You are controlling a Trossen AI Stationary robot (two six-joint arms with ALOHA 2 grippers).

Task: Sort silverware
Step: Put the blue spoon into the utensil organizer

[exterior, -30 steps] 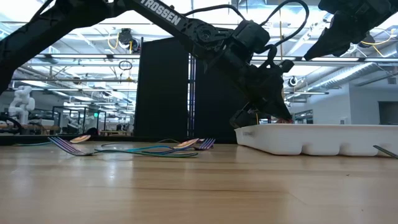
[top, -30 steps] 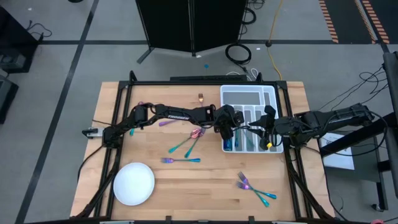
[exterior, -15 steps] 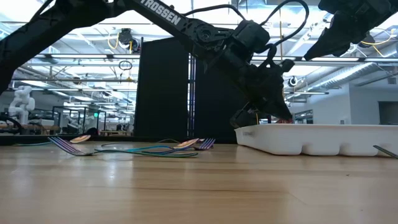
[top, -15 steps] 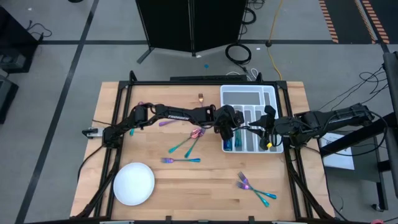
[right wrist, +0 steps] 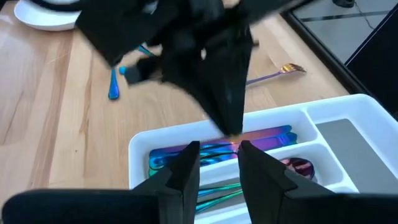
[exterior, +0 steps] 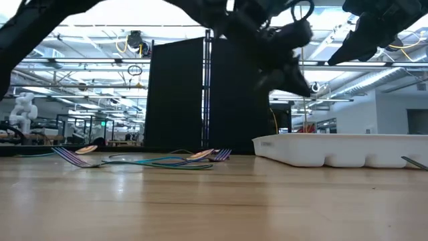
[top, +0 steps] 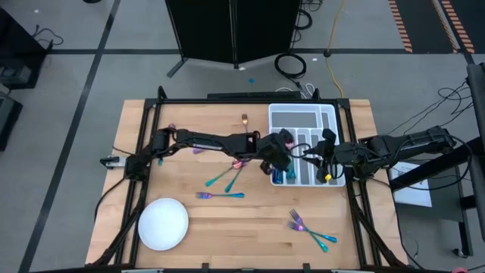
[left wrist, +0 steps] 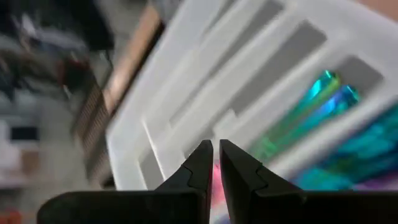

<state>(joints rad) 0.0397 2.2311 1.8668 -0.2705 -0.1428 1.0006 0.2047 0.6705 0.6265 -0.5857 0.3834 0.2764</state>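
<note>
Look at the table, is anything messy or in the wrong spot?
Yes. Several forks and spoons lie scattered on the wooden table, some crossed over each other, not in the white tray. Another crossed bunch sits near the front edge.

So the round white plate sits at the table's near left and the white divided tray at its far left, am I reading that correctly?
Not quite. The high view shows the round white plate at the near left, as you say, but the white divided tray sits at the table's far right, with both arms reaching over it.
</note>
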